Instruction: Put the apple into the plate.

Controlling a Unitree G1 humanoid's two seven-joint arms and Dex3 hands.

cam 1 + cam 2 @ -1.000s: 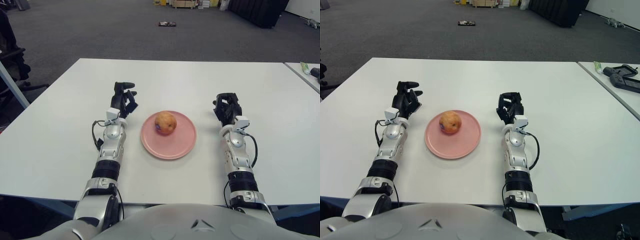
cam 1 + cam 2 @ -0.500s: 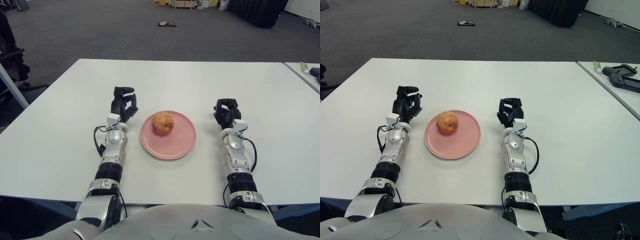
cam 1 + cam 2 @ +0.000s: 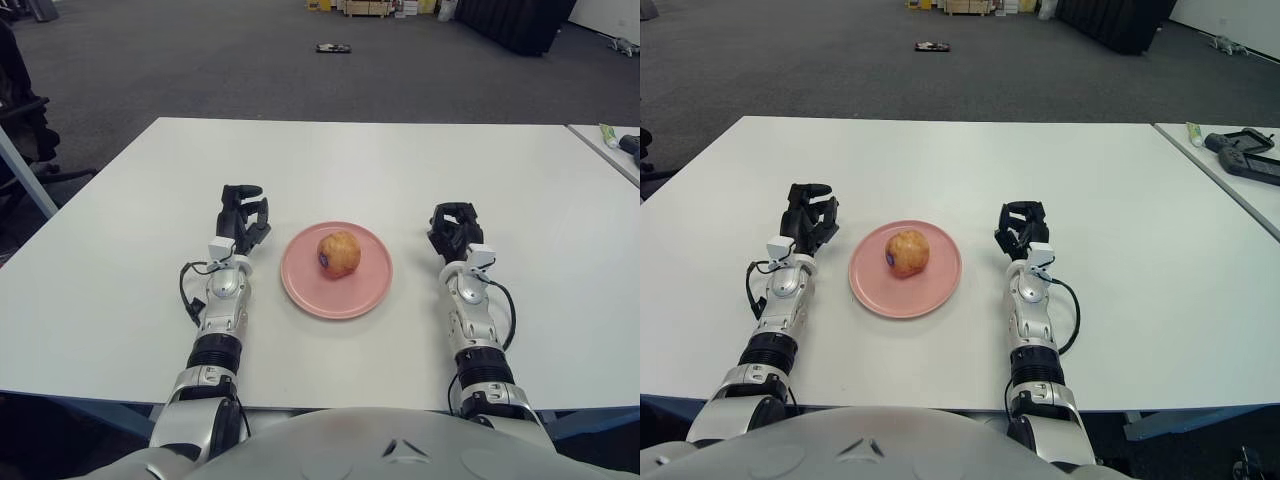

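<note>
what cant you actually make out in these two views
- Underside of the round yellow-red apple where it meets the pink round plate: hidden by the apple itself, both views.
- Small dark sticker on the apple: too small to read.
- Left hand and right hand: exactly how high they are above the white table is unclear.
- Dark object on the far floor: too small to identify.

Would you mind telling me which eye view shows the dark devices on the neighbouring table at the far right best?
The right eye view: the dark devices appear nearly whole there, beside a green-tipped tube. The left eye view catches only a sliver of them at its right edge, plus the tube.
</note>
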